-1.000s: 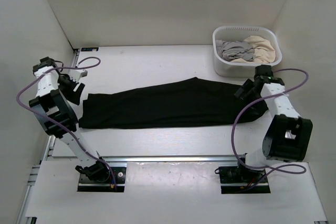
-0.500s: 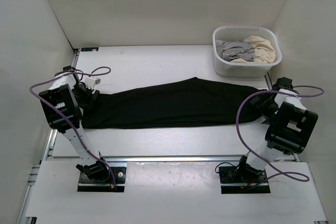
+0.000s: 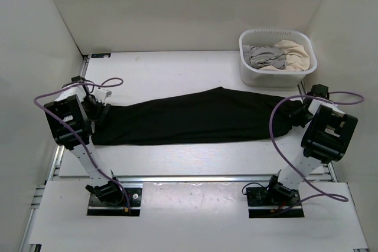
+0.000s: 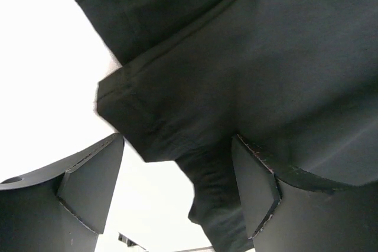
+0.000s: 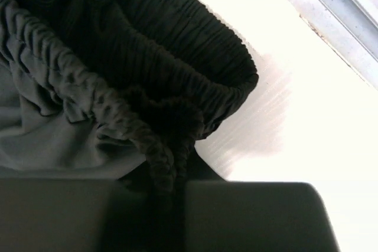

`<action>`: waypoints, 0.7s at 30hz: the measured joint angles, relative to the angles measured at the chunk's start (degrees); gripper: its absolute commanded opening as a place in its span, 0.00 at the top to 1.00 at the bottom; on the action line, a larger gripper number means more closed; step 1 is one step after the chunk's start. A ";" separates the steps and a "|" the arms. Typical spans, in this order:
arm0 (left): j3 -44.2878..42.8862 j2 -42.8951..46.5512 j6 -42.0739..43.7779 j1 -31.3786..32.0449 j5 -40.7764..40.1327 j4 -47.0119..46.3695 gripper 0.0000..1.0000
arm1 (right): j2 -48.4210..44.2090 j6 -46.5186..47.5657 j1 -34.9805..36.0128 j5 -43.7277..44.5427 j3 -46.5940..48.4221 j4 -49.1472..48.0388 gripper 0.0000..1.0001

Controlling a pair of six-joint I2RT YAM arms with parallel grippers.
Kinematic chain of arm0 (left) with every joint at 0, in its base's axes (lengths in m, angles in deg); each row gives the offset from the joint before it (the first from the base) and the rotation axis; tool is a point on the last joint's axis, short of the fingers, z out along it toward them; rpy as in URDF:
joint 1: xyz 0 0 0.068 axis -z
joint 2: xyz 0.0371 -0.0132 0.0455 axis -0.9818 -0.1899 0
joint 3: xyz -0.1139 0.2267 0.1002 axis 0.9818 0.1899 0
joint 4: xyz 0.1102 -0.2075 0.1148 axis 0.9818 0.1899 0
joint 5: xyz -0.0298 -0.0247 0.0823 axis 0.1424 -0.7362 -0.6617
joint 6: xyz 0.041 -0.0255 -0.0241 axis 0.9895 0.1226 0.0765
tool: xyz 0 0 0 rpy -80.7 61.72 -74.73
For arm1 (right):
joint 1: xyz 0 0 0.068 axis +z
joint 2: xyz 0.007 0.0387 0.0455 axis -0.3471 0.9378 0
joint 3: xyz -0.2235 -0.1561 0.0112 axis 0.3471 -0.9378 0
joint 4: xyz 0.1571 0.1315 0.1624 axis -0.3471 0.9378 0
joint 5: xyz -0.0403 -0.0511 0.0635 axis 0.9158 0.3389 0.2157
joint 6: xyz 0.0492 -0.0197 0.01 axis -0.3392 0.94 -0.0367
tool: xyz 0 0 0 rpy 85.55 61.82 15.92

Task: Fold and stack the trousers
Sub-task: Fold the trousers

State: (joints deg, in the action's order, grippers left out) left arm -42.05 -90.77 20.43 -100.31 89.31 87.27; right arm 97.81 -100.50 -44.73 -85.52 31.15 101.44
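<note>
Showing trousers [image 3: 195, 116] spread flat, black and long, running left to right across the middle of the table [image 3: 171, 69], with hems at the left end and the elastic waistband at the right end. Meeting the left gripper [image 4: 177, 175] at the hem end, jaws wide apart and low over the cloth, one finger above bare table, the other above fabric, a folded hem corner lying between them, nothing pinched; touching or just clear, impossible to tell. Meeting the right gripper [image 5: 177, 190] at the waistband end, jaws drawn narrow and pinching a bunched bit of the ruched waistband. Beyond the waistband, near the far right corner and apart from the trousers, holding grey and beige clothes [image 3: 276, 56], a white basket [image 3: 266, 78].
</note>
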 measured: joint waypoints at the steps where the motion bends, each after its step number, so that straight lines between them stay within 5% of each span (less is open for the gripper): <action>1: 0.11 0.02 0.00 0.02 -0.24 0.00 0.15 | 0.11 -0.11 0.00 -0.17 -0.09 -0.33 1.00; 11: 1.25 0.63 -1.07 2.93 -1.81 0.28 0.07 | -7.08 2.71 5.42 10.29 3.26 7.37 1.00; 15: 1.20 0.66 -2.56 3.82 -1.51 0.90 0.05 | -14.62 4.66 15.39 17.11 8.33 10.27 1.00; 21: 1.16 1.01 -4.17 3.89 0.96 1.60 0.07 | -19.15 1.33 39.39 27.50 10.88 16.00 1.00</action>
State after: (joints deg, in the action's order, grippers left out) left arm -40.89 -89.77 16.25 -96.42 90.27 88.87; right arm 78.66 -99.17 -5.35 -58.02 42.03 117.44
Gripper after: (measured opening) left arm 0.933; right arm 0.049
